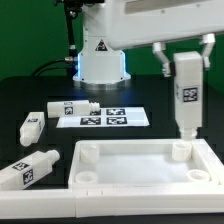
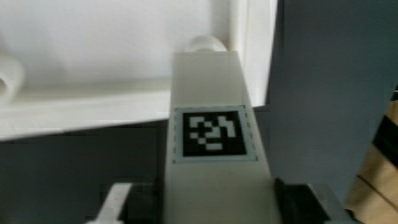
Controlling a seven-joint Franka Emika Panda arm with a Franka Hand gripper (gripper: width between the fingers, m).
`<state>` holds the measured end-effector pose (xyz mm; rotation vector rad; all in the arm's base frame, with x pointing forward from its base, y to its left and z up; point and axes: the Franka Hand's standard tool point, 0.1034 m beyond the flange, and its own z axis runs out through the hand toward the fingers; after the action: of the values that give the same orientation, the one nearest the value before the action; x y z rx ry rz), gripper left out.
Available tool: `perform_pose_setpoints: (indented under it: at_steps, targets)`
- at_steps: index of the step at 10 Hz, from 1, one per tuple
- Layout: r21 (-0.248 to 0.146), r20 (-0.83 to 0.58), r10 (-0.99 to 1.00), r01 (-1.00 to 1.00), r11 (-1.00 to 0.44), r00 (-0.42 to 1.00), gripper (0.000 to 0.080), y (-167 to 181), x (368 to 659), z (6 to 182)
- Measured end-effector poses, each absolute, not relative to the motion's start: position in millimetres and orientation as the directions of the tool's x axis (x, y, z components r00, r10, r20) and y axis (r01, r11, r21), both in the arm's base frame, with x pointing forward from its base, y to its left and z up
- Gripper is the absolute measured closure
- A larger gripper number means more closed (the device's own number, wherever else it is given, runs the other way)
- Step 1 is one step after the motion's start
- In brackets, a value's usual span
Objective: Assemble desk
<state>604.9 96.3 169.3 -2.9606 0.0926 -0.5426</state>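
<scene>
The white desk top (image 1: 140, 166) lies flat at the front of the table, rim up, with round holes at its corners. My gripper (image 1: 186, 62) is shut on a white blocky leg (image 1: 186, 95) with a black-and-white tag. It holds the leg upright, its lower end at the top's far corner hole on the exterior view's right (image 1: 180, 150). In the wrist view the leg (image 2: 217, 120) runs between my fingers (image 2: 121, 200) toward that corner of the top (image 2: 107, 90). Three more tagged legs lie loose on the exterior view's left: one (image 1: 70, 108), another (image 1: 30, 126), a third (image 1: 26, 172).
The marker board (image 1: 103, 118) lies flat behind the desk top, in front of the robot base (image 1: 100, 60). The table surface is black. Cables run at the back on the exterior view's left.
</scene>
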Motion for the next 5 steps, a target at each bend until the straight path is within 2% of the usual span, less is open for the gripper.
perform_pose_setpoints:
  at_steps: [2, 3, 5]
  targets:
    - [-0.141, 0.498, -0.1, -0.034, -0.989, 0.861, 0.0515, 94.4, 606.7, 170.6]
    - [-0.133, 0.514, -0.087, -0.021, -0.991, 0.854, 0.0515, 95.7, 604.9, 167.0]
    - [-0.072, 0.465, 0.064, 0.11, -0.991, 0.883, 0.0515, 109.3, 622.5, 170.4]
